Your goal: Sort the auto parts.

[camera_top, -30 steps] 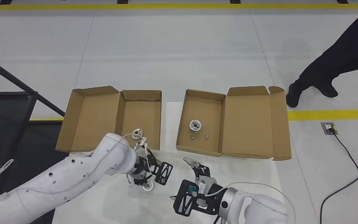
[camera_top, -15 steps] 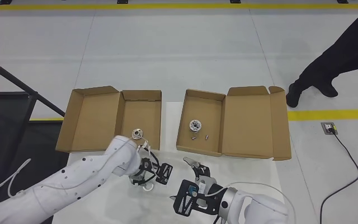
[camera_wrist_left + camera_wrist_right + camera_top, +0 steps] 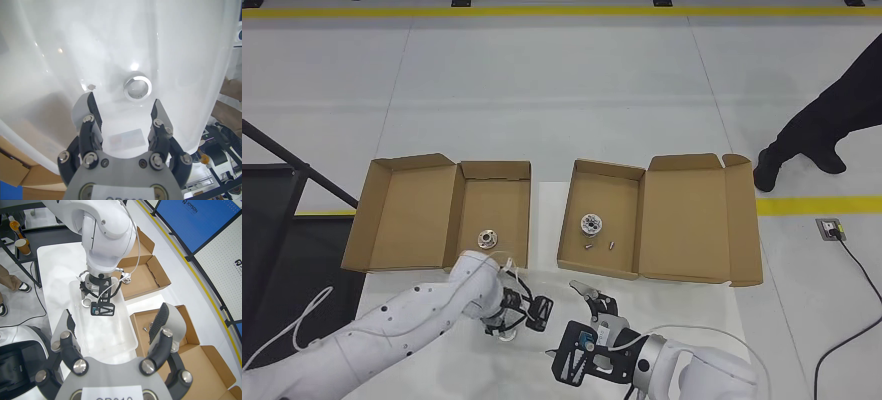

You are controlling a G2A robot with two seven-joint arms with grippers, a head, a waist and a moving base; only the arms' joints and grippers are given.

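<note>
The left cardboard box holds a flanged metal disc. Nearer, the left gripper has its ribbed jaws apart over a smooth silver ring lying in the glossy translucent tray. The right gripper gapes, empty. The right cardboard box holds a small round metal part.

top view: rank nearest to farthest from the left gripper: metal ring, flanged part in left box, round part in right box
1. metal ring, in the tray by the left gripper
2. flanged part, left box
3. round part, right box
</note>
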